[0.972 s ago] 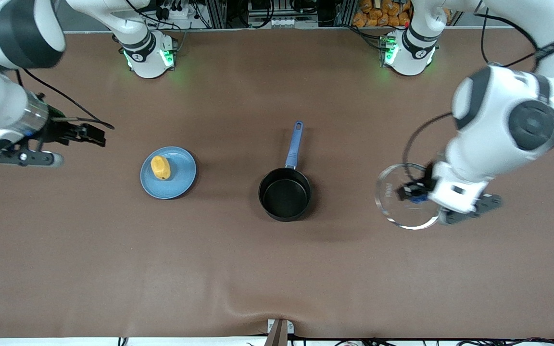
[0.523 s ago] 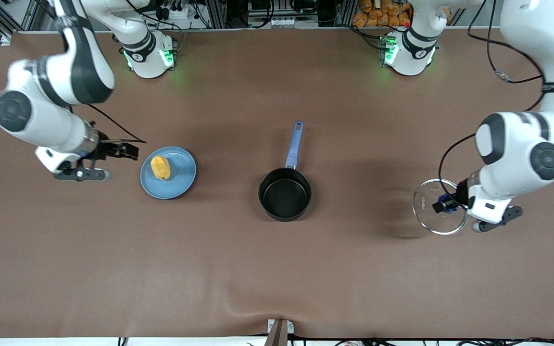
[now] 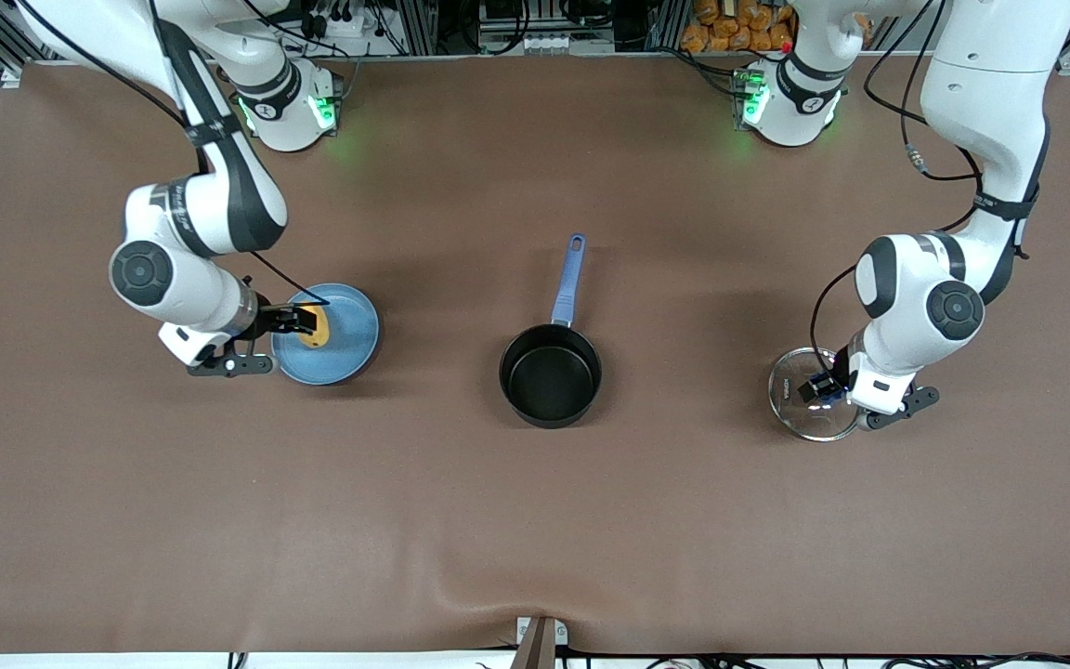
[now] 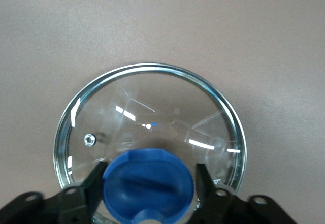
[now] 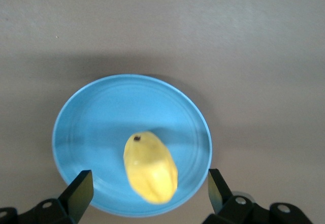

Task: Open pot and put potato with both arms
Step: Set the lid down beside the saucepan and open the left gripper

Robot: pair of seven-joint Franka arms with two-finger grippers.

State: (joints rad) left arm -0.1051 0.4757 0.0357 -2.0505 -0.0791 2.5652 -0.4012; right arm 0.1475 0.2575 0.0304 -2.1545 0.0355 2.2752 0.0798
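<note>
From my remote station: the pot [image 3: 551, 373] stands uncovered at mid-bench, its blue handle pointing toward the robots' bases, nothing inside. Toward the left arm's end of the bench, the left gripper [image 3: 821, 388] has its jaws opening around the blue knob [image 4: 148, 185] of the glass lid [image 3: 810, 394], which sits low over the bench, well apart from the pot. I cannot tell whether the lid's rim is touching the surface yet.

Toward the right arm's end, the potato [image 5: 150, 166] lies on the light-blue plate [image 5: 86, 132]. The right gripper [image 3: 303, 321] hangs over it with jaws spread wide, one on each side of the potato, neither touching it in the right wrist view.

I judge the opening step all but finished and the pick-up of the potato now in hand. The next move, as I read it, calls for the right gripper to drop until its jaws bracket the potato's middle, then close across its narrow width without nudging it off the plate. The potato is smooth and rounded, so an off-centre pinch could squirt it sideways. After that comes a lift and a carry to the open pot, with the lid kept out of the way.
</note>
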